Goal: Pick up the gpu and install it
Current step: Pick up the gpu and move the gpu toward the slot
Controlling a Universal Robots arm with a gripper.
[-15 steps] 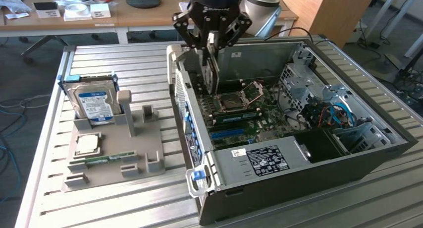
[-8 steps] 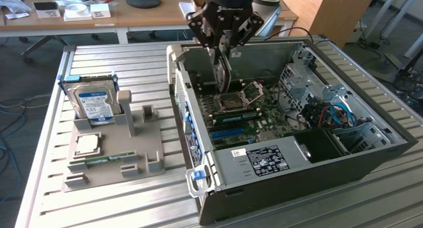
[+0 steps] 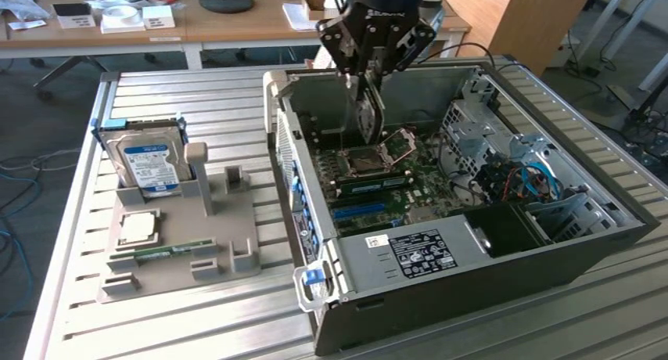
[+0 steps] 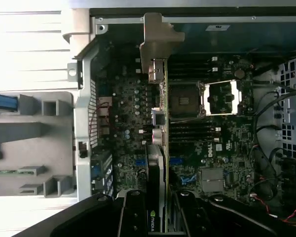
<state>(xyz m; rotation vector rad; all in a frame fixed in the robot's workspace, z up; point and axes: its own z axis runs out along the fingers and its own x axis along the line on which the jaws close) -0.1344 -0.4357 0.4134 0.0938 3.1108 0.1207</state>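
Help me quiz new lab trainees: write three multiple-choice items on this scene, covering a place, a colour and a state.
1. Where is the gpu? A) in the grey holder B) above the motherboard inside the case C) on the wooden desk
2. The hard drive's label colour? A) blue B) red C) yellow
3. The gripper is: A) open B) shut on the hard drive C) shut on the gpu
Key: B, the card hangs over the board; A, the label shows blue; C, it clamps the card.
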